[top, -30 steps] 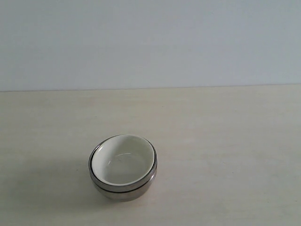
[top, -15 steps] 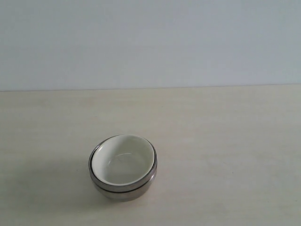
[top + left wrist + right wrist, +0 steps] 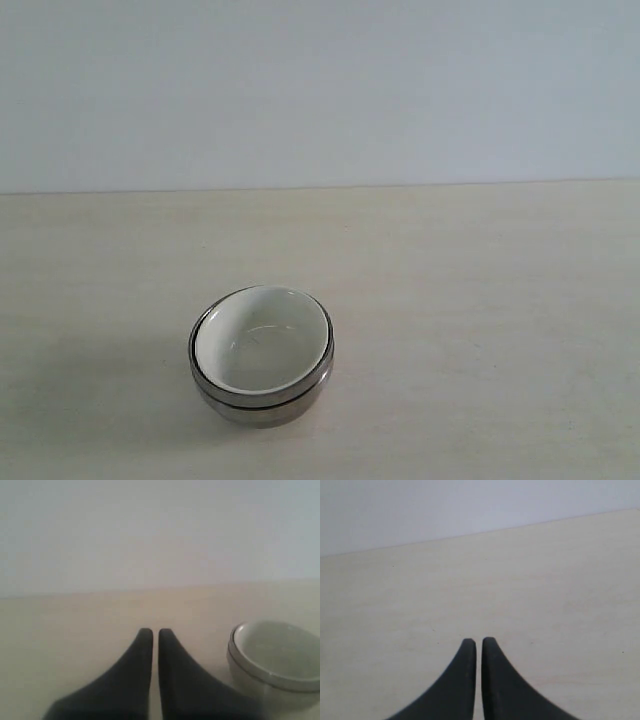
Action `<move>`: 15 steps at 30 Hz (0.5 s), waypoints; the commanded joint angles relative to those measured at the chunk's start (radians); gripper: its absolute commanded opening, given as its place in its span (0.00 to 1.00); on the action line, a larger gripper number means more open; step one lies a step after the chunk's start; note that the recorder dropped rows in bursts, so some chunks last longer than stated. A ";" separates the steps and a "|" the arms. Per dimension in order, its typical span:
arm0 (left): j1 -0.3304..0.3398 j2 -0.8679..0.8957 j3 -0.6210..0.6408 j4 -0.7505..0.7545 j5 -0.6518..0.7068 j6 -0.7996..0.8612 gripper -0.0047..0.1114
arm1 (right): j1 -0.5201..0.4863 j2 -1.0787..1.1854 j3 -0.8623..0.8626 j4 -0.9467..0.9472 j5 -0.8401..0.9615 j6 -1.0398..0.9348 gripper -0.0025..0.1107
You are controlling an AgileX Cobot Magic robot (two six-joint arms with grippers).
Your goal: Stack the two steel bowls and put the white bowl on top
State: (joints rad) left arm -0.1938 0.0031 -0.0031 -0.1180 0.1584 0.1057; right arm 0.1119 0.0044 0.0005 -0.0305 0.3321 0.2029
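Note:
The two steel bowls [image 3: 262,396] stand nested one inside the other on the pale table, at the front left of the exterior view. The white bowl [image 3: 262,340] sits inside the upper one. The same stack [image 3: 260,677] shows in the left wrist view, with the white bowl [image 3: 280,650] on top. My left gripper [image 3: 155,632] is shut and empty, over bare table beside the stack and apart from it. My right gripper [image 3: 479,642] is shut and empty over bare table; no bowl shows in its view. Neither arm appears in the exterior view.
The pale wooden table [image 3: 480,320] runs back to a plain light wall [image 3: 320,90]. Nothing else stands on it in view.

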 commanded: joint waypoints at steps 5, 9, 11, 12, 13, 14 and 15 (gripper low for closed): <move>0.003 -0.003 0.003 0.028 0.164 -0.073 0.07 | -0.003 -0.004 0.000 -0.006 -0.009 -0.001 0.02; 0.003 -0.003 0.003 0.028 0.162 -0.073 0.07 | -0.003 -0.004 0.000 -0.006 -0.009 -0.001 0.02; 0.003 -0.003 0.003 0.028 0.162 -0.073 0.07 | -0.003 -0.004 0.000 -0.006 -0.009 -0.001 0.02; 0.003 -0.003 0.003 0.028 0.157 -0.073 0.07 | -0.003 -0.004 0.000 -0.006 -0.009 -0.001 0.02; 0.010 -0.003 0.003 0.028 0.157 -0.073 0.07 | -0.003 -0.004 0.000 -0.006 -0.009 -0.001 0.02; 0.022 -0.003 0.003 0.028 0.157 -0.073 0.07 | -0.003 -0.004 0.000 -0.006 -0.009 -0.001 0.02; 0.031 -0.003 0.003 0.028 0.157 -0.073 0.07 | -0.003 -0.004 0.000 -0.006 -0.009 -0.001 0.02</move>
State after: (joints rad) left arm -0.1851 0.0031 -0.0031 -0.0904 0.3187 0.0421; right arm 0.1119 0.0044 0.0005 -0.0305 0.3321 0.2029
